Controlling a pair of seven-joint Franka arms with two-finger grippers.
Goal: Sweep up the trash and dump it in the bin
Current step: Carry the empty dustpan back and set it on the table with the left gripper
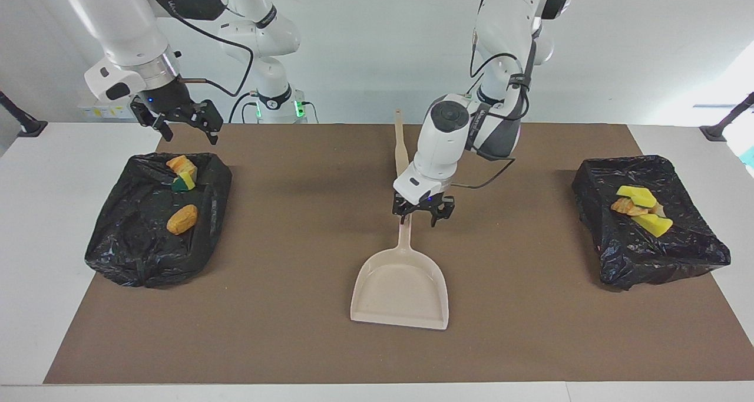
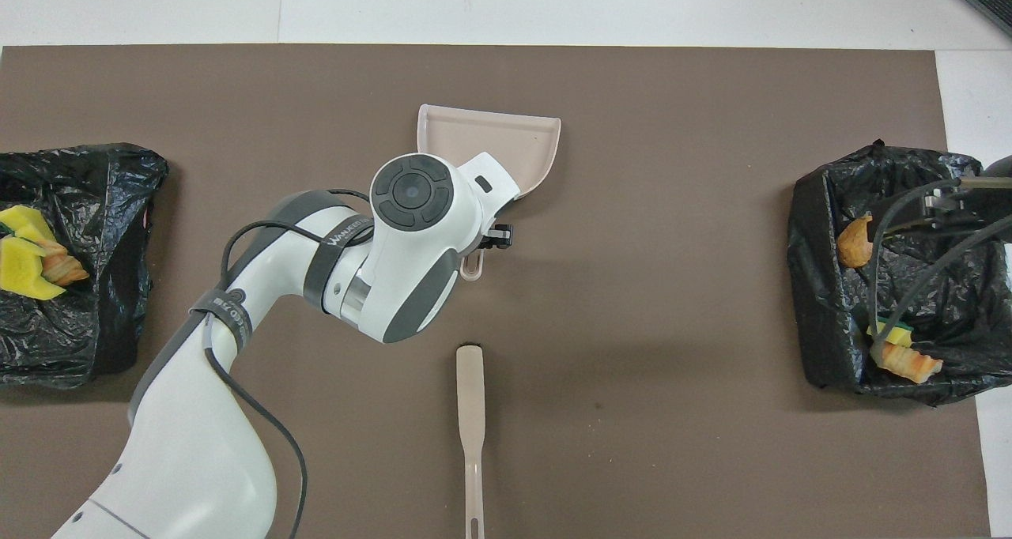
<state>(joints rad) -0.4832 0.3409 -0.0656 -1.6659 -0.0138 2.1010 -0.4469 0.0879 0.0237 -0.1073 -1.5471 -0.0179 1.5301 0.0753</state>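
The beige dustpan (image 1: 400,287) (image 2: 490,137) lies flat mid-mat, its handle (image 1: 404,235) pointing toward the robots. My left gripper (image 1: 423,209) hovers just over the handle's end, open, with nothing held. In the overhead view the arm's wrist covers most of it. The trash lies in two black-lined bins. An orange lump (image 1: 182,219) and a striped scrap (image 1: 181,165) are in the bin (image 1: 135,260) at the right arm's end. Yellow sponge chunks (image 1: 636,197) are in the bin (image 1: 671,260) at the left arm's end. My right gripper (image 1: 184,121) hangs open over the first bin's nearer rim.
The beige brush (image 1: 399,144) (image 2: 470,401) lies on the brown mat (image 1: 283,307) between the dustpan and the robots, in line with the pan's handle. White table shows around the mat.
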